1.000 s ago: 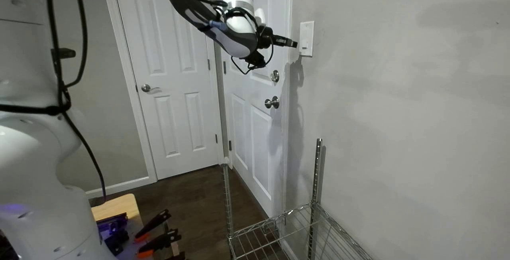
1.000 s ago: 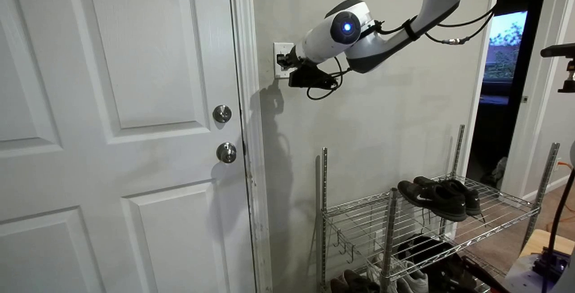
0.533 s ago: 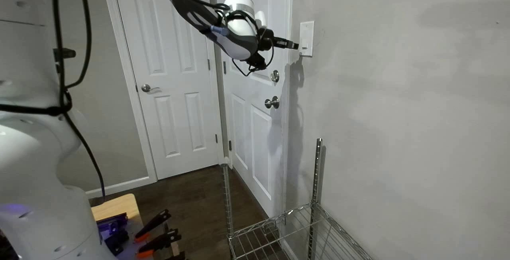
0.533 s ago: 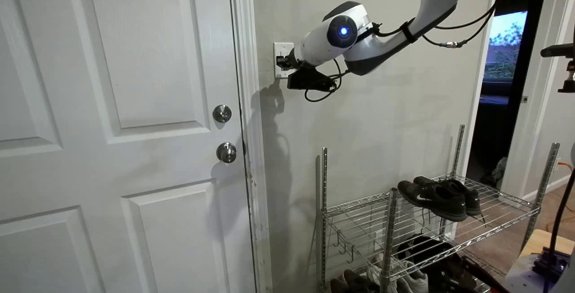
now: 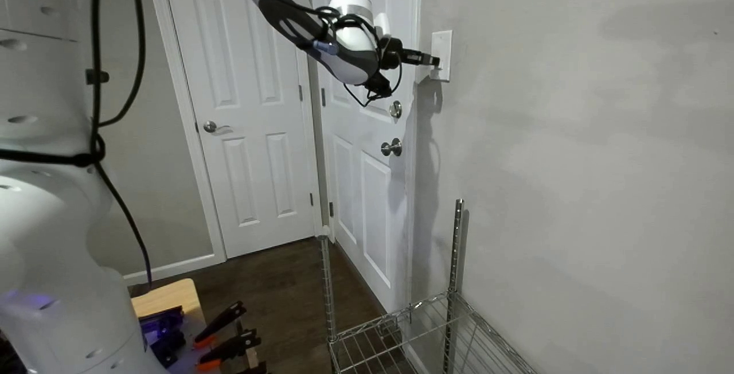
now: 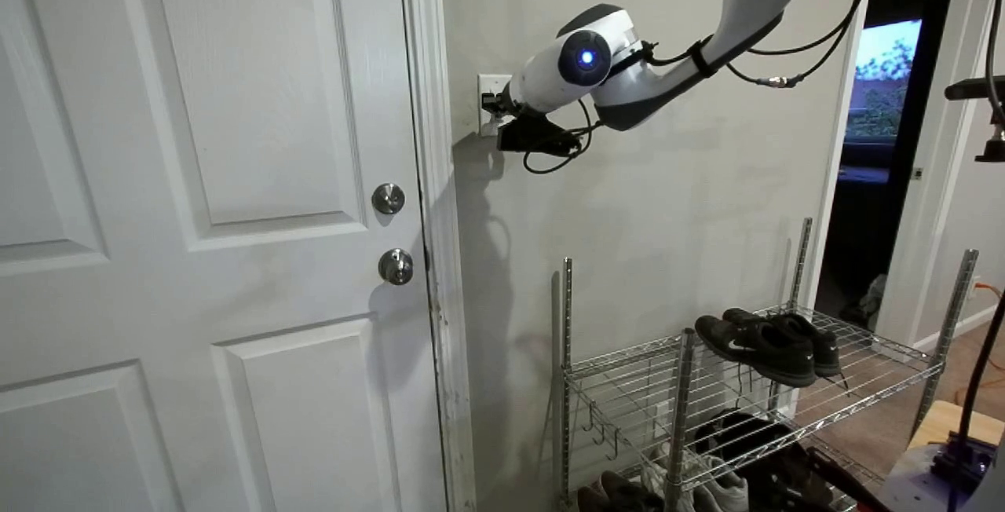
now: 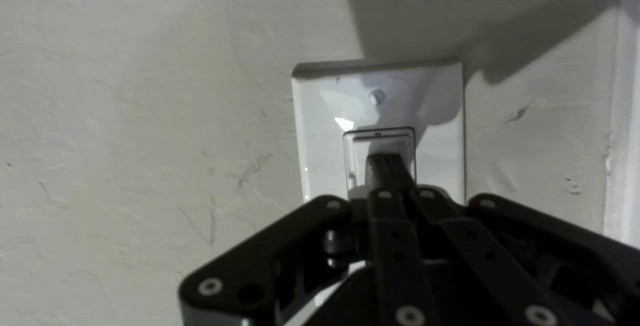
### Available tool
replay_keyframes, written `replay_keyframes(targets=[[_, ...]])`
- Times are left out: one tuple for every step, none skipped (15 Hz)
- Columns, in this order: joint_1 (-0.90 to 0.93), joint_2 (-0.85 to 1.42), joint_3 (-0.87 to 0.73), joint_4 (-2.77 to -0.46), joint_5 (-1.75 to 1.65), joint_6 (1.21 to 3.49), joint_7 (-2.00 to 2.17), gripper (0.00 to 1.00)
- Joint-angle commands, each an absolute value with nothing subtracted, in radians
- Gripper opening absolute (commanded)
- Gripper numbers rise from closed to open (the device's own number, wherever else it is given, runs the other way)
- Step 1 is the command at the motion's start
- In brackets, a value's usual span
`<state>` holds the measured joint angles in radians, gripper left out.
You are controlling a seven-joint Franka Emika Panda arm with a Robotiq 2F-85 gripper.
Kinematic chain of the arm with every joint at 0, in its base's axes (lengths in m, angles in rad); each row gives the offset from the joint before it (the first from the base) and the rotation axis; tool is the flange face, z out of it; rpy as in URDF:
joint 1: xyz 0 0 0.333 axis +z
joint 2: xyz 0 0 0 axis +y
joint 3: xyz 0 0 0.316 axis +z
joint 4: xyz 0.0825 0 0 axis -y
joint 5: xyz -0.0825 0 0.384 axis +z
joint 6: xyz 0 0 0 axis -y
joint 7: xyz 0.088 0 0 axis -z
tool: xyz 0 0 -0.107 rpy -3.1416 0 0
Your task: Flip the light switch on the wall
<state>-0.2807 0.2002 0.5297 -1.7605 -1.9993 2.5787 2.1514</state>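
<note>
In front of the white light switch (image 7: 372,143) on the wall (image 5: 573,167), Robotiq gripper (image 7: 387,159) is clenched, fingertips (image 7: 378,170) tog.; can't tell re: contact w/ switch.

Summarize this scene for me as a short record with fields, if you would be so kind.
target: light switch, a white upright plate
mounted on: pale wall
tool: black gripper, shut, at the switch's middle
contact: touching or just short of it, cannot tell which
switch setting: cannot tell
beside switch: white door with a round knob
lower down: wire rack, black shoes on its upper level
</note>
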Motion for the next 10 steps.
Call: replay_keyframes(targets=[[-0.142,0.208,0.383,-1.729,-1.996,2.572,2.173,0.02],[-0.125,0.214,0.364,-1.725,-1.986,2.567,2.161,0.02],[-0.196,0.23,0.444,-1.72,-1.994,2.551,2.143,0.02],[-0.175,0.235,0.421,-1.71,-1.991,2.552,2.139,0.02],[-0.078,0.234,0.315,-1.699,-1.969,2.567,2.136,0.02],[-0.065,0.242,0.301,-1.69,-1.958,2.57,2.124,0.02],[-0.044,0.246,0.277,-1.685,-1.936,2.574,2.115,0.02],[-0.024,0.243,0.255,-1.686,-1.911,2.573,2.11,0.02],[-0.065,0.243,0.301,-1.692,-1.904,2.568,2.113,0.02],[-0.057,0.235,0.291,-1.701,-1.883,2.576,2.117,0.02]])
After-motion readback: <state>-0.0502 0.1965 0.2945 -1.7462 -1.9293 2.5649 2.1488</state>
